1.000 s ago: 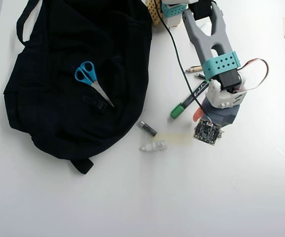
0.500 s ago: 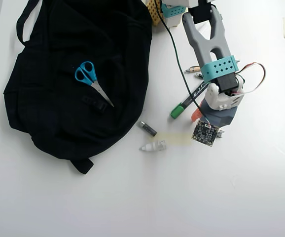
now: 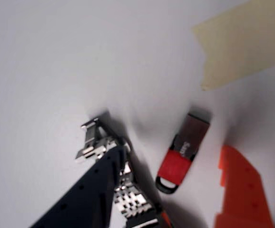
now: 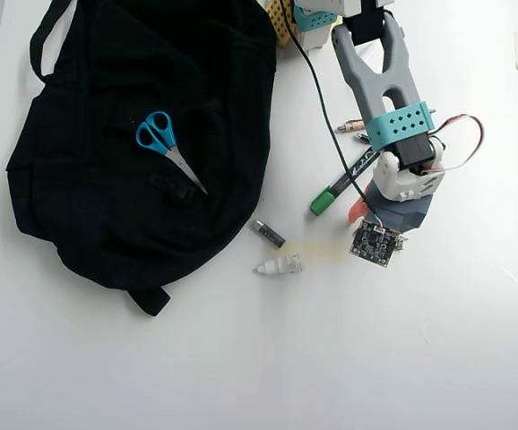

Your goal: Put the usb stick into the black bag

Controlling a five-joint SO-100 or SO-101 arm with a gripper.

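1. Gripper low over the table, right of centre in the overhead view; dark finger lower left of the wrist view, orange finger lower right, clearly spread apart, nothing held.
2. usb stick flat on the table between them, long axis running lower left to upper right.
3. black bag way off at upper left of the overhead view.
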